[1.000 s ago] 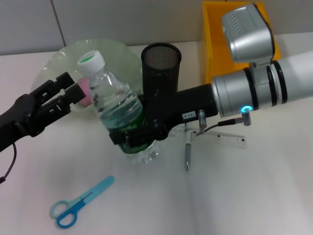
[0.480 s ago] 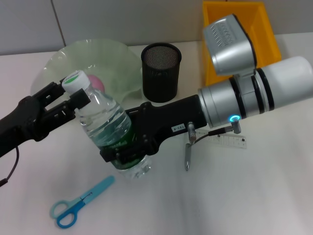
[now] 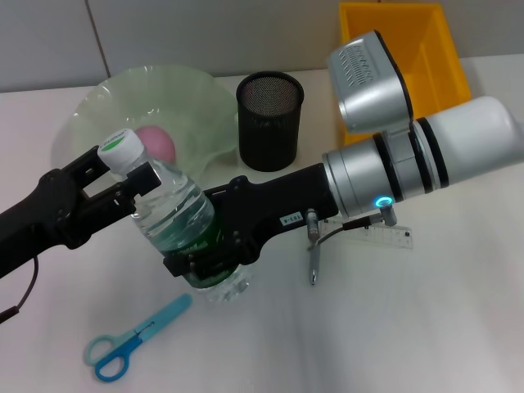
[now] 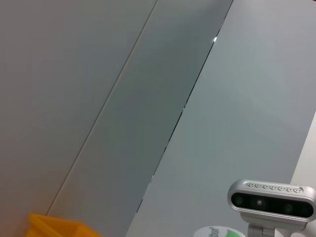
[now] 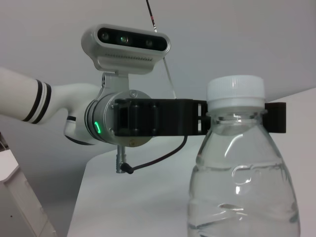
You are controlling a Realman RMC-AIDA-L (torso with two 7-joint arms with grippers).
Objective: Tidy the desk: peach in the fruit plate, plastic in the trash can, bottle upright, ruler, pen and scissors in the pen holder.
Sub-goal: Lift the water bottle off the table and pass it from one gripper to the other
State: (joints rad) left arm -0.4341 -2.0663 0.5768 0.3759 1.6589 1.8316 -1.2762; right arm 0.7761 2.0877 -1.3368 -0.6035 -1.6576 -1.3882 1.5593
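Note:
A clear water bottle [image 3: 176,213] with a white and green cap leans over the table, its base close to the surface. My right gripper [image 3: 201,264] is shut on its lower body. My left gripper [image 3: 123,170] comes in from the left and stands open, one finger on each side of the bottle's neck just under the cap; the right wrist view shows the bottle [image 5: 242,187] and that gripper [image 5: 234,118] the same way. A pink peach [image 3: 155,143] lies in the green fruit plate [image 3: 205,106]. Blue scissors [image 3: 131,340], a pen [image 3: 313,264] and a clear ruler [image 3: 381,233] lie flat. The plastic is out of view.
The black mesh pen holder [image 3: 270,119] stands behind the right arm. A yellow bin [image 3: 409,45] is at the back right. The left wrist view shows mostly wall, plus the right arm's camera [image 4: 271,200].
The right arm carried the bottle left and toward the front, tilting it, until its neck slid between the left gripper's fingers. The peach in the plate is now uncovered.

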